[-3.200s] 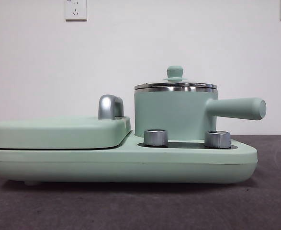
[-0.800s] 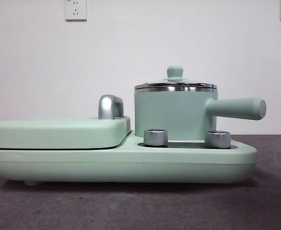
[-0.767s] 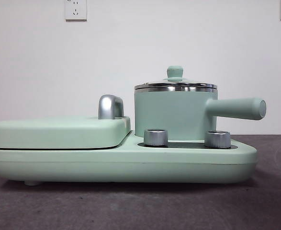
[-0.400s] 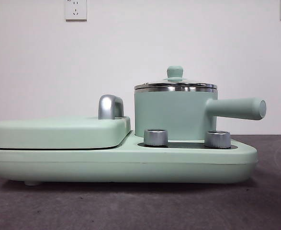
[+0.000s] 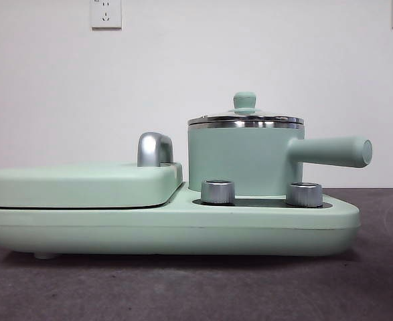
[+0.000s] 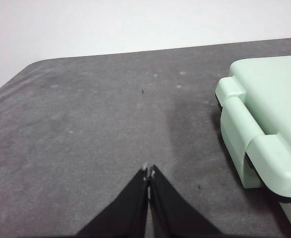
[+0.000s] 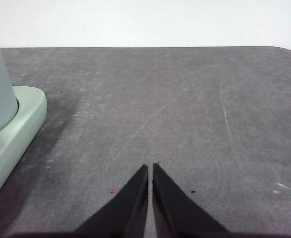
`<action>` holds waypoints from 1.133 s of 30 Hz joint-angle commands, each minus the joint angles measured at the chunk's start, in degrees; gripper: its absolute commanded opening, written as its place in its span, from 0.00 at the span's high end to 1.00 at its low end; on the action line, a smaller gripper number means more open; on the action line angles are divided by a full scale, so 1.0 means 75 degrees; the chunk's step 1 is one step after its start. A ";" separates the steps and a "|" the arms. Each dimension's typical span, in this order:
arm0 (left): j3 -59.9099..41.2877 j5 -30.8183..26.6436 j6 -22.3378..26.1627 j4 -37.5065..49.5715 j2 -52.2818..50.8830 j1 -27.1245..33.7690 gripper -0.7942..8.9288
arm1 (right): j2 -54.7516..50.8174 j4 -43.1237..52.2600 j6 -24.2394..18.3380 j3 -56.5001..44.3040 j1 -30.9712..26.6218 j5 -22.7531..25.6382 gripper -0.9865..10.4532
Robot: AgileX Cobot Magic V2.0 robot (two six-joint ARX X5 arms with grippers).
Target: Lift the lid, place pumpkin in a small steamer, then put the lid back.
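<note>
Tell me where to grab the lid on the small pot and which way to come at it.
Take the lid by its small mint-green knob, coming straight down from above. The knob stands upright at the centre, the only raised part; the steel rim lies flat on the small steamer, leaving little to pinch. Neither hand is near it yet.

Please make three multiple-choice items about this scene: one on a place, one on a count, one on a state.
1. Where is the lid?
A. On the small steamer
B. On the table
C. In a claw

2. How many steel knobs show on the front of the green base?
A. One
B. Two
C. Four

3. What state is the left claw in?
A. Shut, holding nothing
B. Open wide
C. Shut on the lid

Key:
1 A: the lid sits on the rim of the small steamer.
2 B: two steel knobs stand side by side on the green base.
3 A: the left claw has its tips together over the bare table.
</note>
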 commanded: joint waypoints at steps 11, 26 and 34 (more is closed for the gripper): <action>-0.0152 -0.0032 0.0070 -0.0044 -0.0012 0.0009 0.91 | -0.0009 -0.0061 -0.0300 -0.0038 0.0460 0.0093 0.90; -0.0152 -0.0032 0.0070 -0.0044 -0.0012 0.0009 0.91 | -0.0009 0.0140 -0.0303 -0.0035 0.0560 0.0087 0.90; -0.0152 -0.0032 0.0070 -0.0044 -0.0012 0.0009 0.91 | -0.0009 0.0140 -0.0303 -0.0035 0.0560 0.0087 0.90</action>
